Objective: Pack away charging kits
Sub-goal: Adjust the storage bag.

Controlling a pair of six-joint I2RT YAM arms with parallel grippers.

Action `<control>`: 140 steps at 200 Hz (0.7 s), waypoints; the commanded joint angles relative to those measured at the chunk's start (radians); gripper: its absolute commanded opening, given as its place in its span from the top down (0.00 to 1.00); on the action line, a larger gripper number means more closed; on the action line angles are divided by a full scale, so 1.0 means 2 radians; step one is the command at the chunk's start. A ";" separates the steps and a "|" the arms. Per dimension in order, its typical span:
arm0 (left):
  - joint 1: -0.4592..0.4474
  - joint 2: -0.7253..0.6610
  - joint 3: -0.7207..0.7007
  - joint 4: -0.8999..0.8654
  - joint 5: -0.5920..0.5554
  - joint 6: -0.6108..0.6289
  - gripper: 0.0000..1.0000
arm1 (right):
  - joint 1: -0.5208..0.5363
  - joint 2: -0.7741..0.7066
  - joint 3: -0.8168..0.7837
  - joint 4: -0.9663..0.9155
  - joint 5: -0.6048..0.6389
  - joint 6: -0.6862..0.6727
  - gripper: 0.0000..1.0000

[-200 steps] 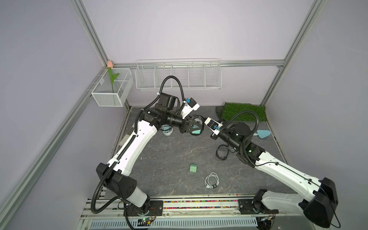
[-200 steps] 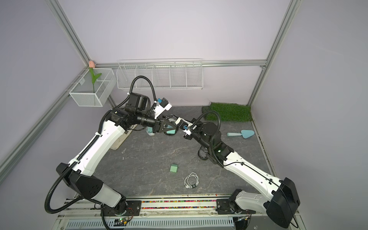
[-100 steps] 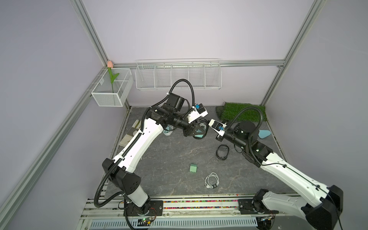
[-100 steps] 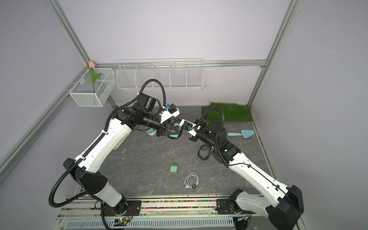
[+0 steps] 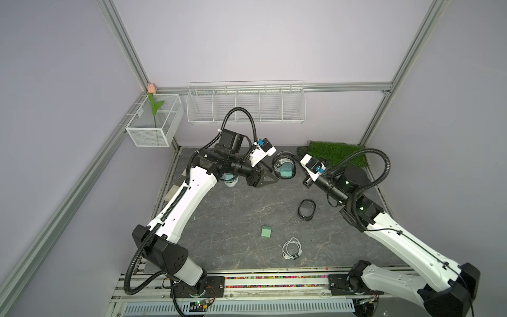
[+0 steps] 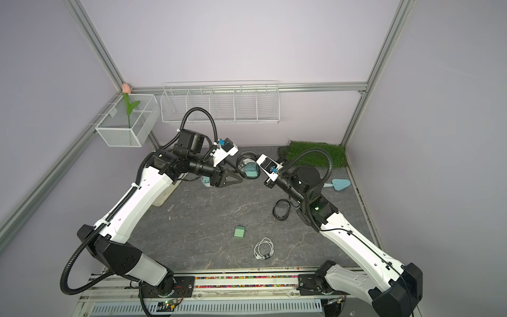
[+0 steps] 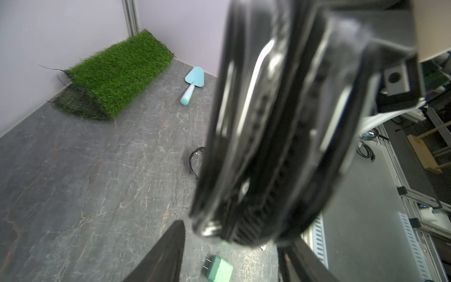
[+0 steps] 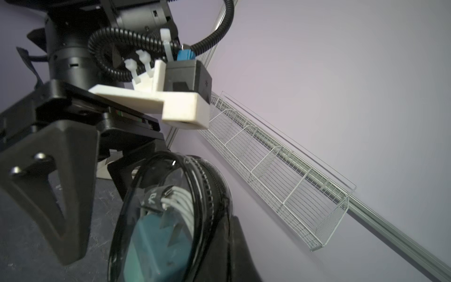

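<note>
**Packed case hangs on one narrow grip**

The case [image 5: 284,168] is up off the bench [image 5: 233,219], between the two arms toward the back wall. A charger [image 8: 151,244] and a coiled cable [image 8: 178,202] are inside it. The right pincer [image 5: 298,173] is clamped on its rim. The left pincer [image 5: 266,179] has its jaws apart, close against the case's edge; whether it touches, I cannot tell.

The likeliest mishap is a knock. If the left arm swings off sideways, a finger could catch the rim, twist the case out of that narrow hold and drop it. The zip is too blurred to judge; if a gap is left, the kit could spill.

The case is tilted, and both top views look into its clear face. Being round, it has no long axis.

A loose charger [image 5: 266,232] and a loose cable [image 5: 291,248] lie flat near the front. The loose cable's oval coil runs front to back.
</note>
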 commanded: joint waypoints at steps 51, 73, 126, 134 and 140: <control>0.009 -0.097 -0.139 0.350 0.026 -0.155 0.23 | -0.002 0.028 0.046 0.074 0.056 0.089 0.94; 0.012 -0.126 -0.199 0.489 -0.003 -0.215 0.18 | 0.000 0.037 0.065 0.072 0.064 0.128 0.93; 0.015 -0.086 -0.228 0.701 -0.024 -0.320 0.17 | 0.029 0.044 0.096 0.074 0.084 0.166 0.93; 0.016 -0.080 -0.229 0.729 -0.020 -0.334 0.17 | 0.032 0.046 0.100 0.073 0.082 0.168 0.93; 0.016 -0.075 -0.230 0.749 -0.019 -0.345 0.16 | 0.034 0.047 0.102 0.073 0.082 0.168 0.94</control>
